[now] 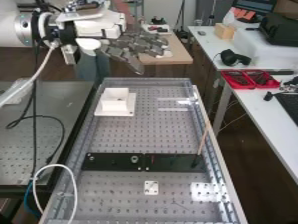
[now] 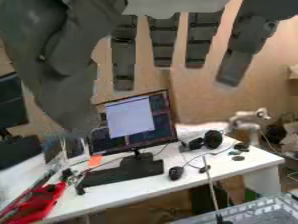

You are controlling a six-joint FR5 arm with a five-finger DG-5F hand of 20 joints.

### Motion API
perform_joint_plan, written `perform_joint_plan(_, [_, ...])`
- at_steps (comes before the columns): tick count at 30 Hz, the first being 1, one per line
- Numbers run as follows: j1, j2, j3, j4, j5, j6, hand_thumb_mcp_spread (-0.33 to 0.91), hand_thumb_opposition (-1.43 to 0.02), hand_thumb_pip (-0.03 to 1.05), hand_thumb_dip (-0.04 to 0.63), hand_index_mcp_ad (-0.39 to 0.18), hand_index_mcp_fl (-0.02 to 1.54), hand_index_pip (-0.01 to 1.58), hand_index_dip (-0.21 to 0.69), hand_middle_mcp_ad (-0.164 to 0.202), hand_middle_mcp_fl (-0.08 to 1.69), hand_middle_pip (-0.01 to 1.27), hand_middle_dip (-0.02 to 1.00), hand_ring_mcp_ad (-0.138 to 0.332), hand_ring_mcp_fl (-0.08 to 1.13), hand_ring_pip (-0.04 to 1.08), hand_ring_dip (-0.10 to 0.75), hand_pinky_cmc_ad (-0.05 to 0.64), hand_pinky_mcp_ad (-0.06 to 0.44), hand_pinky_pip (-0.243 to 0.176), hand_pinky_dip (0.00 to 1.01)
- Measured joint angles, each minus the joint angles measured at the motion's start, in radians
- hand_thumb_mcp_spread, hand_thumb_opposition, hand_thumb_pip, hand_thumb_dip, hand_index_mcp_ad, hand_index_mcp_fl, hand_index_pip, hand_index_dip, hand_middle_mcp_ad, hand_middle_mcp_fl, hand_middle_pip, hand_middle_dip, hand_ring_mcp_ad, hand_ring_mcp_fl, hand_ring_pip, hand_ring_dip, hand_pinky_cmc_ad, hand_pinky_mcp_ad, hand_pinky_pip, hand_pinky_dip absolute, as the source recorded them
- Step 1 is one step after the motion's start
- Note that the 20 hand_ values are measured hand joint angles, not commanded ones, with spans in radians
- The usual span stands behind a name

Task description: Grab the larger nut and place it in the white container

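The hand [image 1: 136, 48] is at the top of the high view, beyond and above the white container [image 1: 108, 112], its fingers extended and relaxed with nothing between them. In the wrist view the hand [image 2: 163, 42] shows straight, spread fingers and a large thumb. The container is a square open box on a flat white base, standing at the far left part of the perforated plate; I cannot make out what is inside it. On the black bar [image 1: 113, 164] stand the smaller nut [image 1: 91, 158] and, farther right, the bearing [image 1: 134, 159].
A thin brown stick [image 1: 203, 141] rises from the bar's right end. A small white square plate [image 1: 151, 188] lies nearer on the perforated bench. A white cable [image 1: 68, 176] loops at the left edge. Red trays [image 1: 249, 79] and a desk with a monitor [image 2: 138, 121] stand off the bench.
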Motion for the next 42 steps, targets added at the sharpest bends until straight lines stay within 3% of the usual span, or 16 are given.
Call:
perform_joint_plan(9, [-0.04, 0.009, 0.057, -0.088, -0.003, -0.025, 0.16, -0.85, 0.79, 0.251, -0.12, 0.02, 0.74, -0.141, 0.086, 0.0, 0.14, 0.22, 0.147, 0.0, 0.17, 0.105, 0.349, 0.298, -0.096, 0.84])
perform_joint_plan(24, [-0.097, -0.011, 0.101, -0.144, -0.086, -0.018, 0.16, -0.84, 0.79, 0.251, -0.119, 0.02, 0.66, -0.138, 0.086, 0.0, 0.14, 0.24, 0.147, 0.0, 0.16, 0.11, 0.349, 0.298, -0.096, 0.84])
perform_joint_plan(42, [-0.102, -0.051, 0.13, -0.199, -0.119, -0.011, 0.16, -0.82, 0.77, 0.244, -0.115, 0.01, 0.56, -0.105, 0.086, 0.0, 0.14, 0.24, 0.147, 0.0, 0.13, 0.119, 0.347, 0.298, -0.096, 0.81])
